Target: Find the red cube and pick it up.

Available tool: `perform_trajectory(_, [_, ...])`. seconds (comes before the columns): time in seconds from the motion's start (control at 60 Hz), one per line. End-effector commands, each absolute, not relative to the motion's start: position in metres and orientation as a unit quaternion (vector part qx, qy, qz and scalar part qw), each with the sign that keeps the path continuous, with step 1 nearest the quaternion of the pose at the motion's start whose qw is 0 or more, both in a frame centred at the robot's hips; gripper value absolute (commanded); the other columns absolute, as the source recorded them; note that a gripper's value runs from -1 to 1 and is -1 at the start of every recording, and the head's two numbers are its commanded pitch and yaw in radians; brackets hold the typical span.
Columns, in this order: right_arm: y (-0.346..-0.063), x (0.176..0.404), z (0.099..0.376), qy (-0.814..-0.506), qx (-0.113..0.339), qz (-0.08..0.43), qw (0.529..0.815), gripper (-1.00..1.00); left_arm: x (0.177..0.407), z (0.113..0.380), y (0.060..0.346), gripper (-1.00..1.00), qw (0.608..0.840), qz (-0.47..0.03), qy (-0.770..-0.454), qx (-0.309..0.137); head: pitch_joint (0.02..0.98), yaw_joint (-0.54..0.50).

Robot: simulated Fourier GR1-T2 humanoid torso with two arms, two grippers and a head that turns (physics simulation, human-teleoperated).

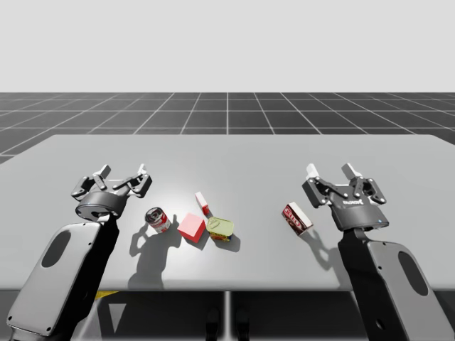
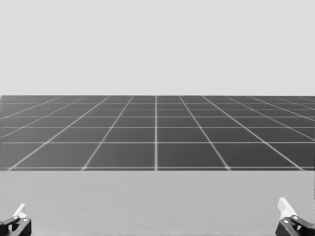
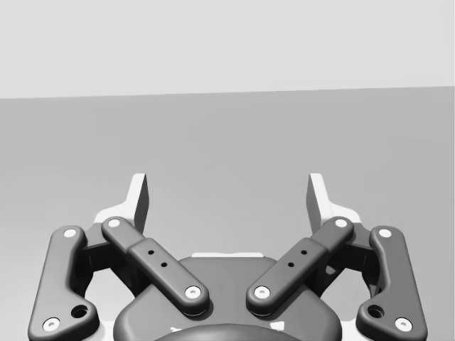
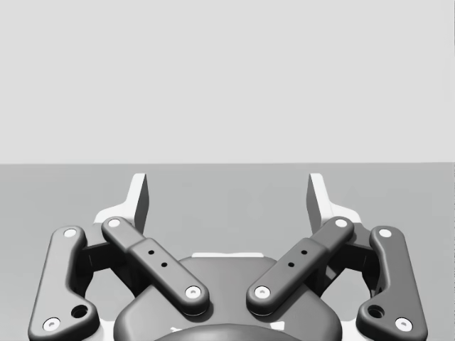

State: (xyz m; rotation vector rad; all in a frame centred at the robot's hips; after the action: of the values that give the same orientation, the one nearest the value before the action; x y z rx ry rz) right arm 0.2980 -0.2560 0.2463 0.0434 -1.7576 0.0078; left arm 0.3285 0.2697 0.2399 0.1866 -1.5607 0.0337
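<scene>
High view has the red cube (image 1: 192, 227) resting on the grey table (image 1: 398, 163), a little toward 7 o'clock of the table's middle, with both arms well apart from it. From the cube, a red can (image 1: 158, 219) that stands upright sits just beside it at 9 o'clock, a small red and white box (image 1: 202, 204) stands near at 1 o'clock, and a low green and yellow can (image 1: 221, 228) stands upright close at 3 o'clock; whether that can touches the cube I cannot tell. A dark red box (image 1: 296, 217) with a pale end lies further out at 3 o'clock, near my right arm. My left gripper (image 1: 122, 175) hovers at about 10 o'clock from the cube, its jaws spread wide with nothing between them. My right gripper (image 1: 331, 172) hangs at about 2 o'clock from the cube, just past the dark red box, jaws likewise spread and holding nothing. Left wrist view looks along the left gripper (image 3: 227, 195) over bare table (image 3: 227, 142), the two fingers standing well apart. Right wrist view gives the same for the right gripper (image 4: 227, 195), fingers parted above the grey surface. Head view looks out across the far table edge to the dark gridded floor (image 2: 157, 132), with one pale fingertip (image 2: 19, 210) at 7 o'clock and another fingertip (image 2: 285, 206) at 5 o'clock
</scene>
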Motion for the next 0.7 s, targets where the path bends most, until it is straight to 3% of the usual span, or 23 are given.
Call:
perform_trajectory(0.017, [-0.2566,0.2993,0.2451,-0.768,0.016,0.005,0.64,-1.0,0.3287,0.2395,0.2703,-1.0,0.707,0.014,-0.702,0.085,0.345,0.0])
perform_trajectory(0.267, [-0.2562,0.2998,0.2444,-0.766,0.013,0.007,0.643,-1.0,0.3297,0.2386,0.2697,-1.0,0.707,0.01,-0.701,0.087,0.59,0.01])
perform_trajectory(0.7, [-0.2524,0.2979,0.2443,-0.763,0.017,0.015,0.646,-1.0,0.3306,0.2369,0.2681,-1.0,0.709,0.008,-0.699,0.091,0.832,0.17])
